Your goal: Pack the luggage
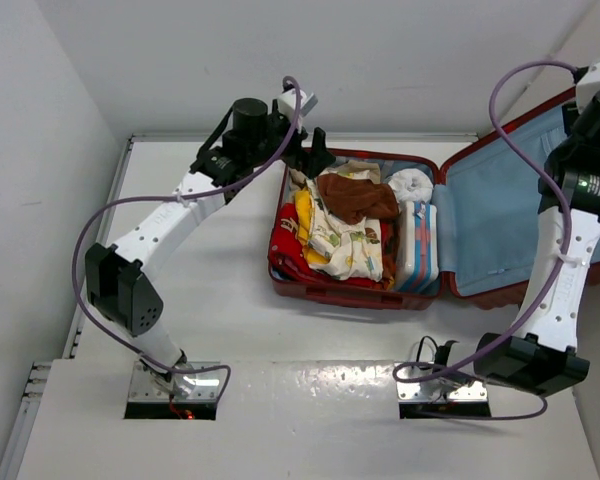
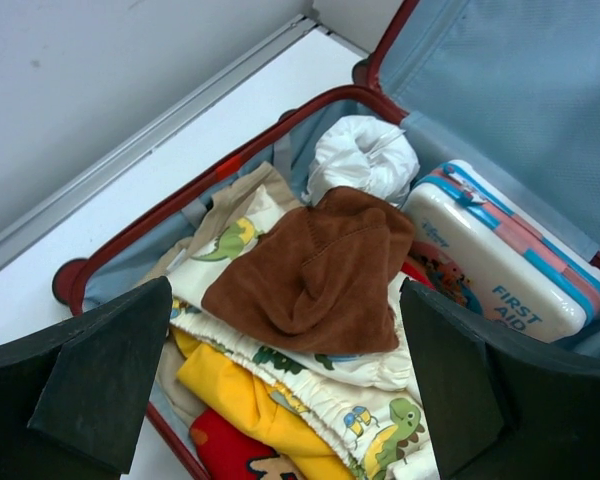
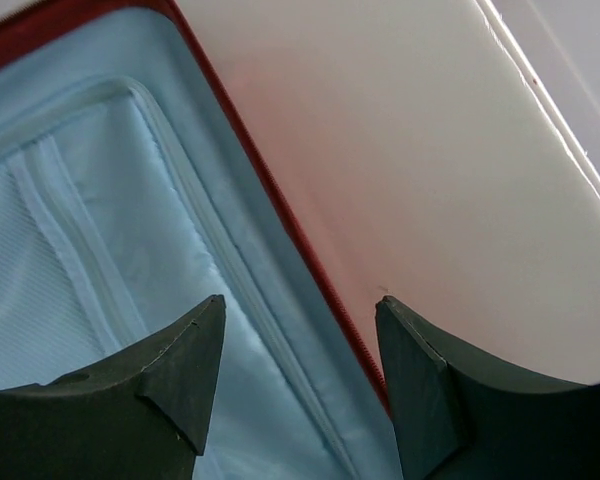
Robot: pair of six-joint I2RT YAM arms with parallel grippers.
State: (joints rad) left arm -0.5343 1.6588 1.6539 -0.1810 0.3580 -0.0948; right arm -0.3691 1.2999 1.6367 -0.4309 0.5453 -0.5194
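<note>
The dark red luggage (image 1: 352,291) lies open, its blue-lined lid (image 1: 500,215) raised and tilted back to the right. Its base holds a brown cloth (image 2: 315,270), a dinosaur-print cloth (image 2: 375,405), a yellow cloth (image 2: 235,385), a white bundle (image 2: 365,155) and a first aid box (image 2: 500,275). My left gripper (image 1: 310,160) hovers open and empty over the base's far left corner; in its wrist view (image 2: 285,300) the brown cloth lies between and below the fingers. My right gripper (image 3: 300,305) is open and empty, straddling the lid's red rim (image 3: 320,290) without touching it.
White walls close the table at the back and left. A raised metal strip (image 2: 160,135) runs along the back wall behind the luggage. The right arm (image 1: 565,240) reaches up over the lid's right part. A red cloth (image 1: 285,250) fills the base's near left.
</note>
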